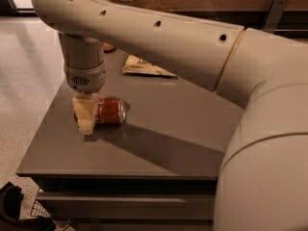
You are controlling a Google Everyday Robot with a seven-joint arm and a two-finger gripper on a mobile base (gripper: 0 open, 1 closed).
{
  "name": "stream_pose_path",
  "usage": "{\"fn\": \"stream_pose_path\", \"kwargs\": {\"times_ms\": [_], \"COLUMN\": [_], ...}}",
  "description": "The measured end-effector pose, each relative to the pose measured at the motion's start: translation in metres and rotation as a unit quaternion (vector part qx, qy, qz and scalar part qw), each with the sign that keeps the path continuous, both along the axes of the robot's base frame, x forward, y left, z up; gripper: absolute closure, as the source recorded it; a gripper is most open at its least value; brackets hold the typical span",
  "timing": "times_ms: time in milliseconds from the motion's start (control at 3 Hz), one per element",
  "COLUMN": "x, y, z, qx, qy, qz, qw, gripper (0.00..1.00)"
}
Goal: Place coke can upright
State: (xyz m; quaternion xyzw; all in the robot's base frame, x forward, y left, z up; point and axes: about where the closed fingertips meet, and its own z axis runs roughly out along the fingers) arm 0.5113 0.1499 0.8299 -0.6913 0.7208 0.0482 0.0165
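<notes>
coke can lies on its side near the tabletop's nine o'clock edge, with the end effector at its nine o'clock end; grip state: cannot tell. the step looks like grasping. next: secure it, then tip it upright.

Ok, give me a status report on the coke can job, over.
Pincer low over the table, at one end of the coke can. Coke can on its side, not upright. Chip bag further back, apart from it.
</notes>
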Motion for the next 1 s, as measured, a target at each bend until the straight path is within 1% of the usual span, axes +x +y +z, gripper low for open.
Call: {"fn": "stream_pose_path", "kwargs": {"times_ms": [1000], "x": [0.0019], "y": [0.0048], "z": [-0.0026], "qx": [0.007], "qy": [-0.004], "qz": [0.000], "qw": [1.0000], "gripper": [0.95]}}
